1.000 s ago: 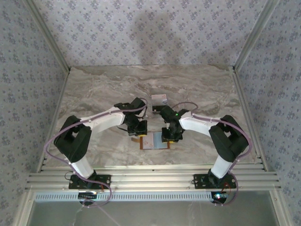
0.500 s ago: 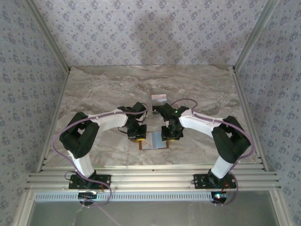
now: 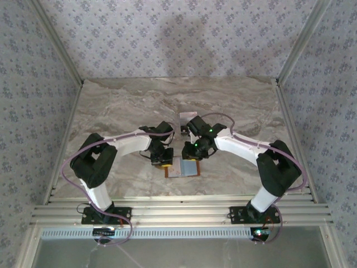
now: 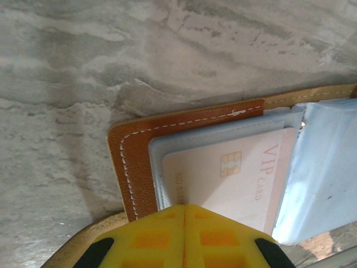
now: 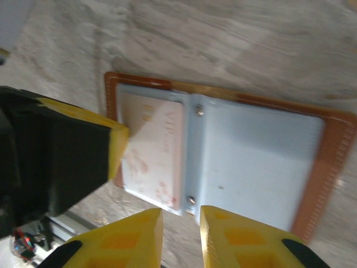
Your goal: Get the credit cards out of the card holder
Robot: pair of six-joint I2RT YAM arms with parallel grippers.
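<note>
1. I have the card holder [image 3: 187, 168] lying opened flat on the marble table [image 3: 111, 111], towards the front edge and between my two arms, grey-blue inside facing up
2. Left gripper [image 4: 184, 234] is closed, its yellow fingertips tight against each other, and it is down on the outer edge of the holder's left-hand panel
3. One credit card [image 4: 234, 178], pale with a chip and "VIP CARD" printed on it, sits tucked in that left pocket; the left fingertips overlap its outer edge
4. Right gripper [image 5: 179, 234] hangs above the holder's edge close to the centre fold, jaws a narrow slit apart, with bare table showing through the gap
5. The right-hand panel shows plain grey-blue; I cannot tell whether a card sits inside it
</note>
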